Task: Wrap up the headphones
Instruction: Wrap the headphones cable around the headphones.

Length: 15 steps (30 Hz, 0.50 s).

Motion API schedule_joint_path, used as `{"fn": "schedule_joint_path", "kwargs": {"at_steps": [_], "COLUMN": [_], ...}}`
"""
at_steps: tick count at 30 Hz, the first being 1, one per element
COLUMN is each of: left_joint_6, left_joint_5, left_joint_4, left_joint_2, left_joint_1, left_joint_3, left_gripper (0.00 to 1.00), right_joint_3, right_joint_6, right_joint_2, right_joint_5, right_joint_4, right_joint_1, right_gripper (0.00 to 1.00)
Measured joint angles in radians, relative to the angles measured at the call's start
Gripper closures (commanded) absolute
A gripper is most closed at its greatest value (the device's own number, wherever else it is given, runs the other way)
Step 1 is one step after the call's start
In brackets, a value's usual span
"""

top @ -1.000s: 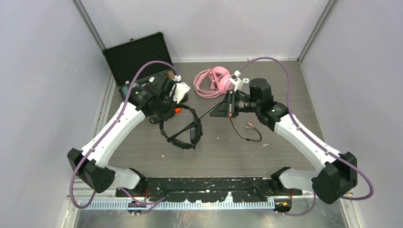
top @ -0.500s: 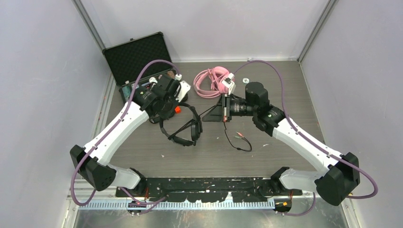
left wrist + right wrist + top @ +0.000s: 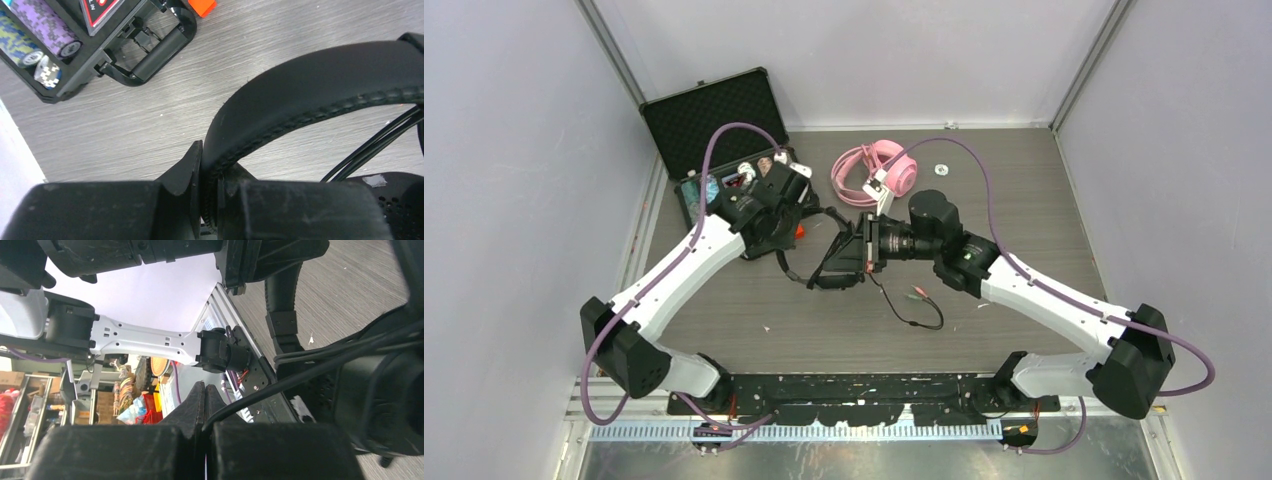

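Black headphones hang with band clamped in left gripper, cable pinched in right gripper.

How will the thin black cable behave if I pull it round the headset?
Probably floppy: the black cable trails in a loose curl on the table. Thin and smooth-looking, it may slip through the right gripper, though shut on it.

Bright, even light; soft shadows; near wrist-view foregrounds blurred.
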Motion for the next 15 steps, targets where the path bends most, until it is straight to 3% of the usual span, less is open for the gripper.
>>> {"fn": "schedule_joint_path", "kwargs": {"at_steps": [15], "left_joint_6": [-0.427], "left_joint_5": [0.001], "left_joint_4": [0.232], "left_joint_2": [-0.059], "left_joint_1": [0.030], "left_joint_3": [-0.065], "left_gripper": [1.00], "right_joint_3": [-0.044], "right_joint_6": [-0.066], "right_joint_2": [-0.020], "right_joint_5": [0.207], "right_joint_4": [0.006], "right_joint_1": [0.180], "right_gripper": [1.00]}}
